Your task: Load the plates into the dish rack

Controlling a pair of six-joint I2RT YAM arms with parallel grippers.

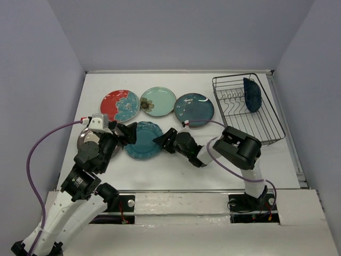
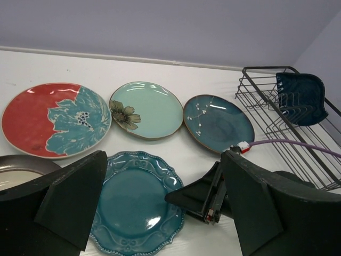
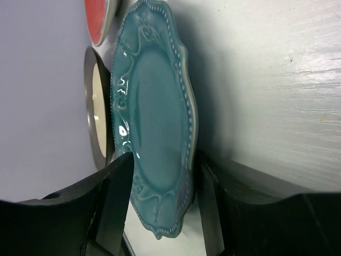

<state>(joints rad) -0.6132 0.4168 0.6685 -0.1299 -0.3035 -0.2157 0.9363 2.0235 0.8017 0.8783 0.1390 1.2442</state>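
Top external: left gripper jaws wide, empty, at teal scalloped plate's left rim. Right gripper straddles its right rim; can't tell if pinched. Bare table lies nearside. Navy plate on edge in dish rack, far right.

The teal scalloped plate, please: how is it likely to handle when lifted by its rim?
The teal scalloped plate shows glossy highlights, so it may slip in the right gripper. It appears to be rigid ceramic, probably heavy for an edge grip, and likely to chip if dropped.
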